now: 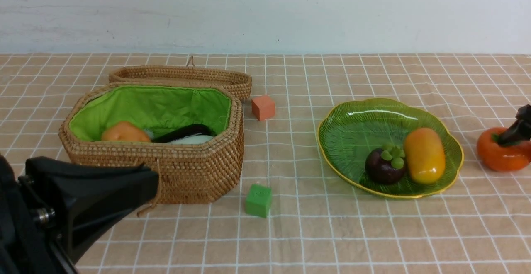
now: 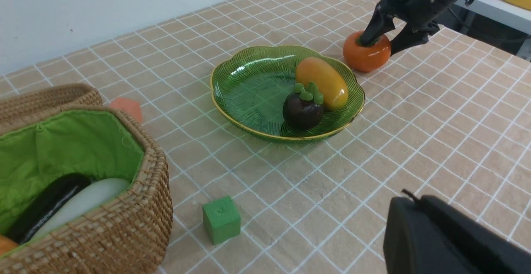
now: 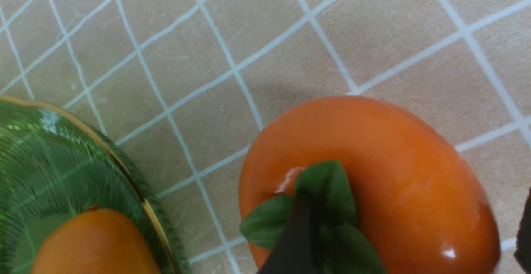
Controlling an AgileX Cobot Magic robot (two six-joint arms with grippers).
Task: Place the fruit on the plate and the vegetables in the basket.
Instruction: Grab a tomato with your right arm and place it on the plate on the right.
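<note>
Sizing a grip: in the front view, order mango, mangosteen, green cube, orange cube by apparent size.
1. mango
2. mangosteen
3. green cube and orange cube: alike; green sits nearer the camera, so unranked.

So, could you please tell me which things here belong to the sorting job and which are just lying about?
Part of the job: persimmon, mango, mangosteen, plate, potato, eggplant, radish, basket.

Just lying about: orange cube, green cube.
</note>
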